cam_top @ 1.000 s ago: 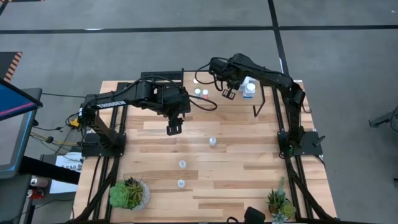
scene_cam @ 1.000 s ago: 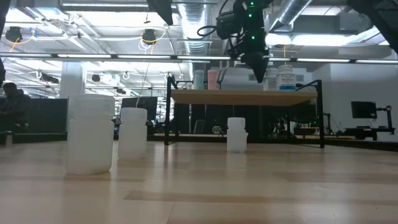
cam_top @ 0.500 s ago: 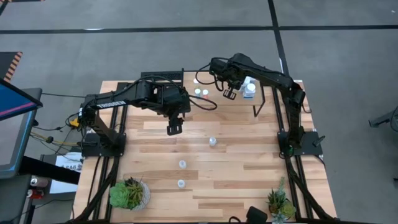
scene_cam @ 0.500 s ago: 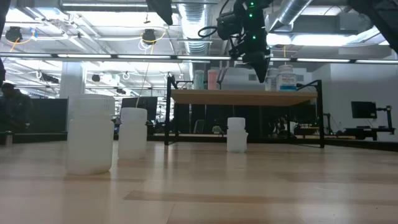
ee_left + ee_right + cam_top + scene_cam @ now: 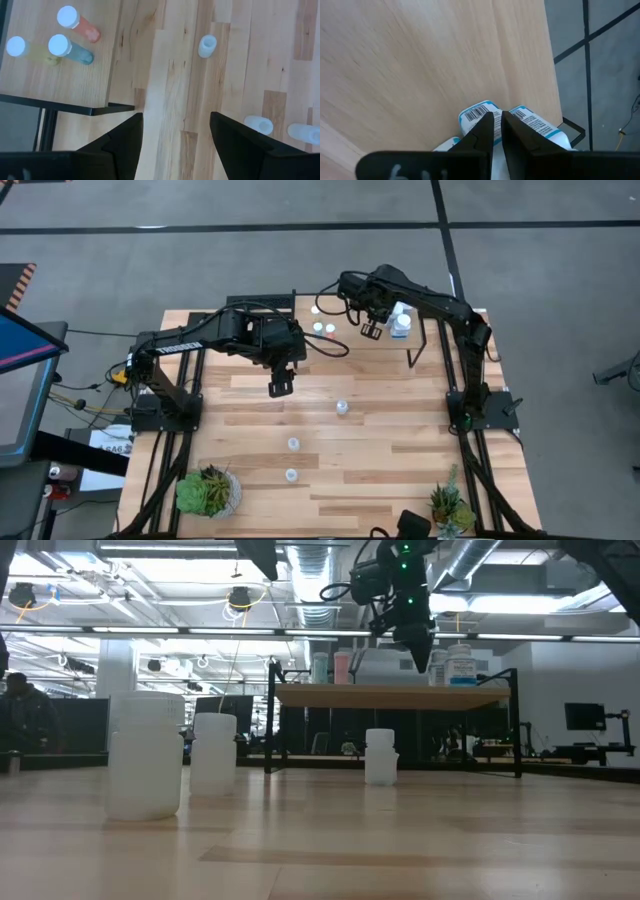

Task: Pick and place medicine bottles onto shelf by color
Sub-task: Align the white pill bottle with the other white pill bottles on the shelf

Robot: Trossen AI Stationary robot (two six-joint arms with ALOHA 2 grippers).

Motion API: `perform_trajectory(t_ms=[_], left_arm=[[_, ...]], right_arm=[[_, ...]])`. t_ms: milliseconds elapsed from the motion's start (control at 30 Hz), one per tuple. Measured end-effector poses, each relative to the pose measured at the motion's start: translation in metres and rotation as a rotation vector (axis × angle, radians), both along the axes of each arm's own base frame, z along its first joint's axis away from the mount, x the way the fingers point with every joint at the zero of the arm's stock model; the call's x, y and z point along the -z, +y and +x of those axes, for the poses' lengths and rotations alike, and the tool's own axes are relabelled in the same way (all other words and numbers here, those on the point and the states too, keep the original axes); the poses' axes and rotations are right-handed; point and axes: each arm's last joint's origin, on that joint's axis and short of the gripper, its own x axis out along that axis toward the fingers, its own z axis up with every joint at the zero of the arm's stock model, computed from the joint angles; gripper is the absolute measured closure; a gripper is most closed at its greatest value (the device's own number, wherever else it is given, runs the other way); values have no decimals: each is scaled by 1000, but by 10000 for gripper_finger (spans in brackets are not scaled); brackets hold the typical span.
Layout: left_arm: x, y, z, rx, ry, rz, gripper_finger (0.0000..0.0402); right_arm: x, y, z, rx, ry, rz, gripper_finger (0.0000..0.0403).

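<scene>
Two blue-labelled medicine bottles (image 5: 520, 122) are seen on the shelf (image 5: 420, 65) just beyond the right gripper's (image 5: 497, 131) nearly closed, empty fingers.

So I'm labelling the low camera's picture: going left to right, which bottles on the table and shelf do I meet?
Big white bottle → smaller white bottle → pale bottle on the shelf → pink bottle beside it → small white bottle on the table → labelled white bottle on the shelf.
</scene>
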Motion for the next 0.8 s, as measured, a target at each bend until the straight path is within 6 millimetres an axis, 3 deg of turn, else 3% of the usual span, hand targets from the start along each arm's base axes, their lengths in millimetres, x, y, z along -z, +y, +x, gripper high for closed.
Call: perform_trajectory(t_ms=[200,400,500,600,800], left_arm=[[0,0,0,0,0,0,185],[0,0,0,14,3,7,184],[0,0,0,14,3,7,184],[0,0,0,14,3,7,184],[0,0,0,17,4,8,184]], right_arm=[[-38,14,-22,-50,-88,-42,348],[-92,43,-63,-99,-419,-37,349],[-92,51,-79,-72,-405,-102,358],[-86,53,-83,-73,-421,-104,371],[-72,44,-65,-117,-478,-61,391]])
